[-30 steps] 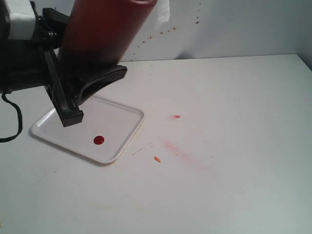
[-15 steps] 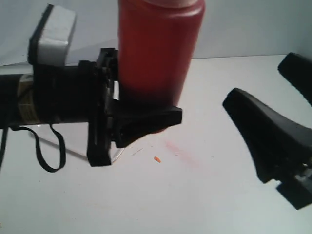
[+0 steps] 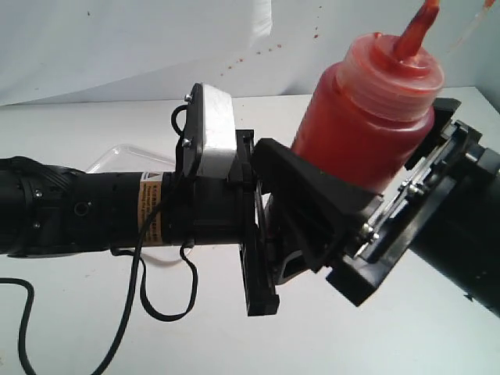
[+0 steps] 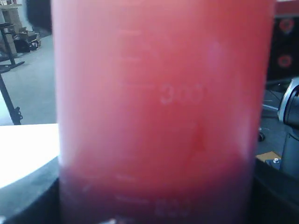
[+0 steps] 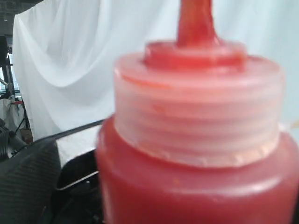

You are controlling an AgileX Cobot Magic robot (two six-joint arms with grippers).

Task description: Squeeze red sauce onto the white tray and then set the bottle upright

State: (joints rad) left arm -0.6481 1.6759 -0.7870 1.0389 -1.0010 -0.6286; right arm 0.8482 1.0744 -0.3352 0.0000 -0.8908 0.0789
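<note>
**red bottle aloft, nozzle up, not yet set down**

the bottle (image 3: 367, 125) is clear of the table (image 3: 351, 344), leaning slightly, with its nozzle (image 3: 418, 31) topmost. the left gripper (image 4: 152, 196) is clamped on the lower body, one jaw on either side. the right gripper (image 3: 348, 148) stands at full spread, its jaws flanking the bottle nearer the shoulder. contact there cannot be confirmed. the white tray (image 3: 117, 155) lies behind the left arm, well apart from both grippers. only a corner shows, so no red sauce can be verified on it.

assessment: the step in hand appears to be standing the bottle upright, possibly by way of a handover. the next move calls for a firm hold by one gripper, a level base, a straight descent to bare table, then release.
</note>
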